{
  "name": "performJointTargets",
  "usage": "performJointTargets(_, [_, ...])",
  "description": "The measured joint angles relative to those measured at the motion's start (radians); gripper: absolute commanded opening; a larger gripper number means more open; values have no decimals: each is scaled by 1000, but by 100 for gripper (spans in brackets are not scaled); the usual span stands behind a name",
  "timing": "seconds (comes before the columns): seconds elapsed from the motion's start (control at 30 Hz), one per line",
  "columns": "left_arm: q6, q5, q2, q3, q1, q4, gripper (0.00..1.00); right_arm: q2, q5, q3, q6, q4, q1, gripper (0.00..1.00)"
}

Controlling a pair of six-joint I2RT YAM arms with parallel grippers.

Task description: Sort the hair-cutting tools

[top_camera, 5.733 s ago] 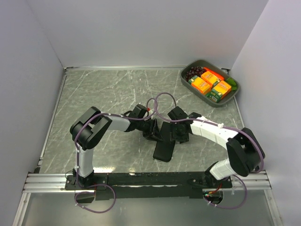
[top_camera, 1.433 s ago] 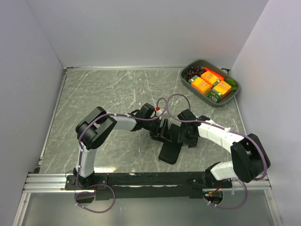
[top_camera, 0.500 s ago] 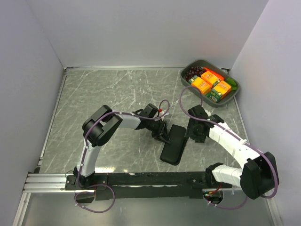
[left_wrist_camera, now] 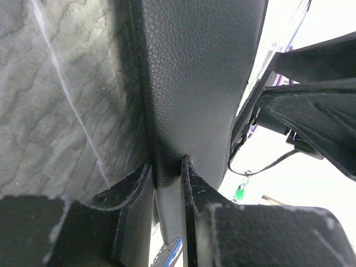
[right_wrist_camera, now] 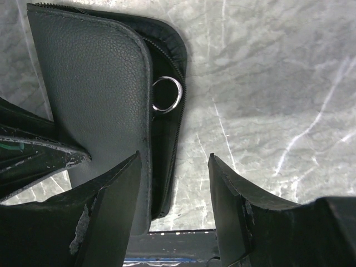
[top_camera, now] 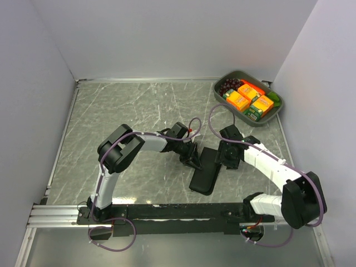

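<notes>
The case point(top_camera: 204, 173) is laid near the middle of the table point(top_camera: 122, 111), between the two grippers. Its left edge is pinched by the left gripper point(left_wrist_camera: 167, 167), with a fold of black leather clamped between the fingers. The right gripper point(right_wrist_camera: 173, 164) is held spread over the case's right edge, near the zip ring point(right_wrist_camera: 167, 94); contact cannot be told. From above, the case's far end shows between both grippers. Where the scissors and clips lie cannot be told. A tray point(top_camera: 216, 90) of grapes point(top_camera: 229, 85) and orange boxes point(top_camera: 245, 95) is set in the far right corner, well apart.
</notes>
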Motion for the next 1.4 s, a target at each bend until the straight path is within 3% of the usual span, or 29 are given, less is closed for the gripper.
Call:
performJointTargets(0.17, [0, -7, -3, 0, -1, -4, 25, 26, -15, -11, -6, 27, 0, 59])
performJointTargets(0.37, [8, -26, -13, -3, -5, -5, 38, 65, -15, -25, -5, 37, 1, 59])
performJointTargets(0.47, [10, -37, -18, -8, -7, 0, 51, 81, -4, -25, 2, 35, 1, 59])
performJointTargets(0.57, [8, -33, -29, -10, -10, 10, 72, 97, 13, -25, 14, 27, 1, 60])
performJointTargets(0.67, [9, -30, -52, -21, -13, 31, 79, 106, 20, -25, 24, 27, 2, 60])
performJointTargets(1.1, [7, 29, -42, -39, -10, 99, 87, 116, 20, -26, 35, 29, 0, 60])
performJointTargets(1.4, [-6, 97, 13, -2, -8, 139, 79, 116, 14, -31, 35, 36, -5, 60])
